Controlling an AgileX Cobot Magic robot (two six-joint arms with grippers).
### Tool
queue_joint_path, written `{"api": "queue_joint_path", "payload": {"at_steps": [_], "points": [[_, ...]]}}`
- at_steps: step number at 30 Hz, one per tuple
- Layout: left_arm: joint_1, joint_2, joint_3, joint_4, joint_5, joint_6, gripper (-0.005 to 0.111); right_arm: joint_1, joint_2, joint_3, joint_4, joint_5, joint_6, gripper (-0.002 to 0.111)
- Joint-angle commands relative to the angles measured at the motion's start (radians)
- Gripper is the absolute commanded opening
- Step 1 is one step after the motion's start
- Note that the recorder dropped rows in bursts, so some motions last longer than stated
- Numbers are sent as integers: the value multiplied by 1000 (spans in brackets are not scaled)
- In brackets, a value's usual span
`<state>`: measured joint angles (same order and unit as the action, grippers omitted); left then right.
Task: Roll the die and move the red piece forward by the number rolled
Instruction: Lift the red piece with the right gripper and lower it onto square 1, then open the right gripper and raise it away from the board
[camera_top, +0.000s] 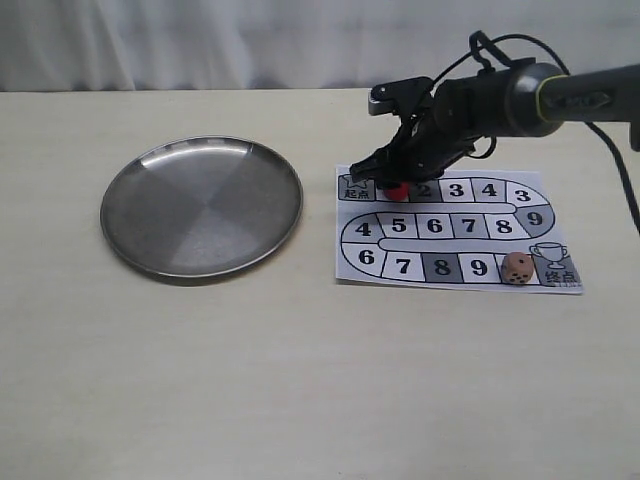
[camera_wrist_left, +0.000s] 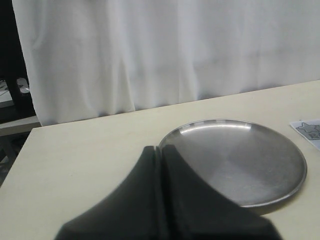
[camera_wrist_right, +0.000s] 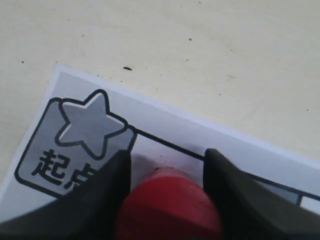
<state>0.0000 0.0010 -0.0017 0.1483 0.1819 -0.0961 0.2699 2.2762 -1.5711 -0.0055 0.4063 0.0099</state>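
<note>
The red piece (camera_top: 396, 189) stands on the board's first square, beside the start square with the star (camera_wrist_right: 90, 125). My right gripper (camera_top: 394, 178) reaches down over it from the right. In the right wrist view its two fingers sit against either side of the red piece (camera_wrist_right: 167, 205), and the gripper (camera_wrist_right: 167, 154) is opening. The die (camera_top: 517, 268) lies on the paper board (camera_top: 455, 246) near its front right corner, beside the trophy square. My left gripper (camera_wrist_left: 161, 150) is shut and empty; it does not show in the exterior view.
A round steel plate (camera_top: 200, 205) sits on the table left of the board, with nothing in it; it also shows in the right part of the left wrist view as the plate (camera_wrist_left: 240, 160). A white curtain hangs behind the table.
</note>
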Motion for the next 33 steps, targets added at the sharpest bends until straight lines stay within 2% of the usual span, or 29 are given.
{"api": "queue_joint_path", "payload": {"at_steps": [1,5,11,14,19,21,26,33], "points": [[-1,-1,2,-4,-9,-2,0,-1,-4,1,-9,-16,1,66],[-1,-1,2,-4,-9,-2,0,-1,-51,1,-9,-50,1,78],[-1,-1,2,-4,-9,-2,0,-3,-232,1,-9,-17,-4,78],[-1,-1,2,-4,-9,-2,0,-3,-339,1,-9,40,-32,64],[-1,-1,2,-4,-9,-2,0,-3,-509,52,-11,101,-48,20],[-1,-1,2,-4,-9,-2,0,-3,-583,104,-11,92,-48,6],[-1,-1,2,-4,-9,-2,0,-3,-758,295,-11,29,-48,5],[-1,-1,2,-4,-9,-2,0,-3,-1051,681,17,-206,-46,5]]}}
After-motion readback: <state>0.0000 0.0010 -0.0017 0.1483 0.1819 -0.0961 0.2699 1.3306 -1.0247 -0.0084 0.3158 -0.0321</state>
